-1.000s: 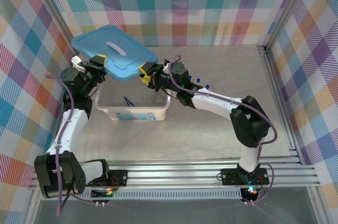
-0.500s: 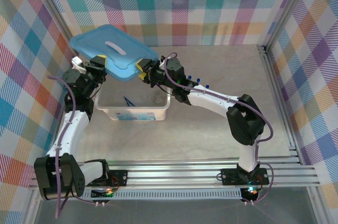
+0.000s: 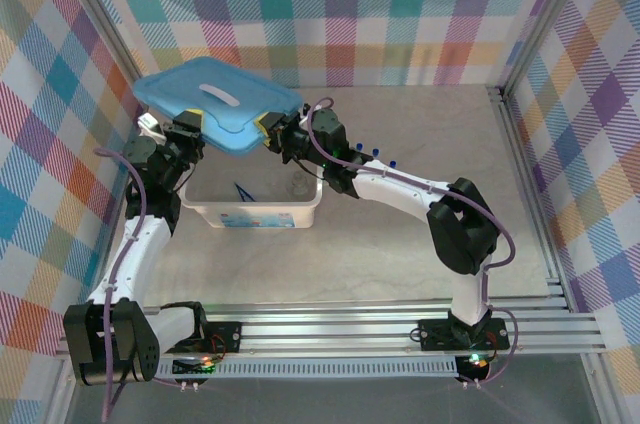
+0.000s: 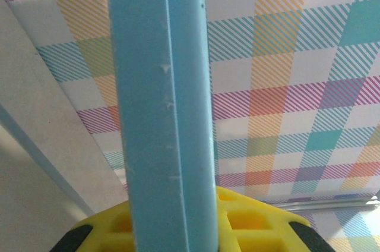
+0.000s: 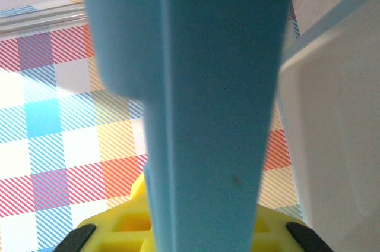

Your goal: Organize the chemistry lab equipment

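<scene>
Plaid-walled table (image 3: 420,194): blue lid (image 3: 215,104) overhangs box (image 3: 250,212) holding tweezers (image 3: 243,190).

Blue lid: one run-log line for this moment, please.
blue lid: lifted, tilted, at open box far edge | left gripper: fingers shut on lid | right gripper: fingers shut on lid | tweezers: in box

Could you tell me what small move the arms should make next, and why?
Probably open the left gripper and let the right gripper hold the blue lid alone: the left gripper and right gripper both clamp it above the open box, while blue-capped tubes lie outside it.
</scene>
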You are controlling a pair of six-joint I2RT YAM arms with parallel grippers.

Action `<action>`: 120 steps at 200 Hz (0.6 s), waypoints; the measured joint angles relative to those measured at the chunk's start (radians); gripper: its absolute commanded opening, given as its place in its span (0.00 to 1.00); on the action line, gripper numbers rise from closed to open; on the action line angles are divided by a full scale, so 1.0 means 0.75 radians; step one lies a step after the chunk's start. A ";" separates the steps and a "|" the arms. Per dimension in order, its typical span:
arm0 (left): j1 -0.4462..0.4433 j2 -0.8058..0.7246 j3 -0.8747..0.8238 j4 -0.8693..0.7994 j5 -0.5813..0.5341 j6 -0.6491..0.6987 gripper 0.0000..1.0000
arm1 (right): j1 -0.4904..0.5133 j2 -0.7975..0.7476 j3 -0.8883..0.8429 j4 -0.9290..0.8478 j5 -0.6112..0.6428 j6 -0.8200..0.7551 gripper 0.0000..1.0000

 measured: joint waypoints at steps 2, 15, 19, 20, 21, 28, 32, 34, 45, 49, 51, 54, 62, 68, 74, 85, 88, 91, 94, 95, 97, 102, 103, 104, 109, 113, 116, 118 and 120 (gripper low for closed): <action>0.000 -0.001 -0.001 0.001 0.000 0.000 0.21 | 0.000 -0.001 0.001 -0.003 0.000 -0.002 0.08; -0.002 -0.001 -0.005 -0.004 0.007 0.005 0.35 | 0.000 -0.009 0.008 -0.031 0.008 -0.033 0.07; -0.004 -0.003 -0.009 -0.011 0.012 0.024 0.39 | 0.000 -0.012 0.015 -0.041 0.012 -0.046 0.07; -0.004 -0.003 -0.010 -0.012 0.012 0.023 0.40 | -0.001 -0.013 0.016 -0.043 0.013 -0.049 0.07; -0.005 -0.003 -0.011 -0.012 0.012 0.021 0.41 | -0.001 -0.015 0.020 -0.048 0.015 -0.054 0.07; -0.009 -0.007 -0.021 -0.024 0.018 0.024 0.46 | -0.002 -0.026 0.034 -0.070 0.020 -0.076 0.06; -0.009 -0.009 -0.026 -0.032 0.023 0.038 0.48 | -0.003 -0.036 0.041 -0.085 0.025 -0.092 0.06; -0.011 -0.011 -0.030 -0.035 0.025 0.039 0.50 | -0.003 -0.041 0.044 -0.092 0.027 -0.098 0.06; -0.015 -0.020 -0.040 -0.065 0.036 0.057 0.55 | -0.003 -0.072 0.056 -0.143 0.037 -0.140 0.06; -0.019 -0.025 -0.043 -0.073 0.036 0.062 0.56 | -0.003 -0.085 0.060 -0.165 0.042 -0.160 0.06; -0.021 -0.027 -0.043 -0.079 0.038 0.069 0.57 | -0.003 -0.091 0.060 -0.173 0.045 -0.170 0.06; -0.021 -0.031 -0.043 -0.089 0.040 0.077 0.58 | -0.003 -0.099 0.062 -0.186 0.048 -0.185 0.05; -0.021 -0.042 -0.043 -0.102 0.042 0.089 0.58 | -0.006 -0.120 0.064 -0.217 0.057 -0.223 0.04; -0.021 -0.051 -0.044 -0.110 0.042 0.100 0.58 | -0.007 -0.136 0.064 -0.239 0.064 -0.250 0.03; -0.021 -0.058 -0.044 -0.119 0.043 0.109 0.59 | -0.009 -0.153 0.064 -0.263 0.070 -0.276 0.02; -0.021 -0.070 -0.044 -0.137 0.045 0.127 0.59 | -0.015 -0.175 0.064 -0.295 0.074 -0.313 0.01; -0.021 -0.072 -0.044 -0.142 0.046 0.131 0.59 | -0.018 -0.179 0.064 -0.302 0.075 -0.321 0.01; -0.021 -0.073 -0.044 -0.146 0.047 0.133 0.59 | -0.020 -0.184 0.064 -0.307 0.075 -0.330 0.01; -0.021 -0.075 -0.044 -0.152 0.047 0.139 0.59 | -0.022 -0.187 0.064 -0.312 0.075 -0.340 0.01; -0.021 -0.075 -0.044 -0.155 0.047 0.140 0.59 | -0.024 -0.189 0.064 -0.314 0.075 -0.344 0.01; -0.021 -0.077 -0.044 -0.159 0.047 0.143 0.59 | -0.025 -0.191 0.064 -0.316 0.076 -0.347 0.01; -0.021 -0.080 -0.044 -0.171 0.047 0.152 0.59 | -0.031 -0.195 0.064 -0.326 0.076 -0.361 0.01; -0.021 -0.080 -0.044 -0.172 0.046 0.152 0.59 | -0.033 -0.197 0.064 -0.329 0.076 -0.365 0.01; -0.021 -0.080 -0.044 -0.174 0.046 0.153 0.59 | -0.034 -0.198 0.064 -0.330 0.076 -0.366 0.01; -0.021 -0.082 -0.044 -0.186 0.047 0.164 0.59 | -0.040 -0.202 0.064 -0.341 0.076 -0.379 0.01; -0.021 -0.082 -0.044 -0.199 0.047 0.172 0.59 | -0.046 -0.204 0.064 -0.350 0.076 -0.389 0.01; -0.021 -0.083 -0.044 -0.206 0.047 0.176 0.59 | -0.050 -0.207 0.064 -0.356 0.076 -0.393 0.01; -0.021 -0.084 -0.044 -0.212 0.046 0.180 0.59 | -0.053 -0.207 0.064 -0.360 0.075 -0.400 0.01; -0.021 -0.085 -0.043 -0.223 0.047 0.187 0.59 | -0.056 -0.209 0.064 -0.367 0.075 -0.405 0.01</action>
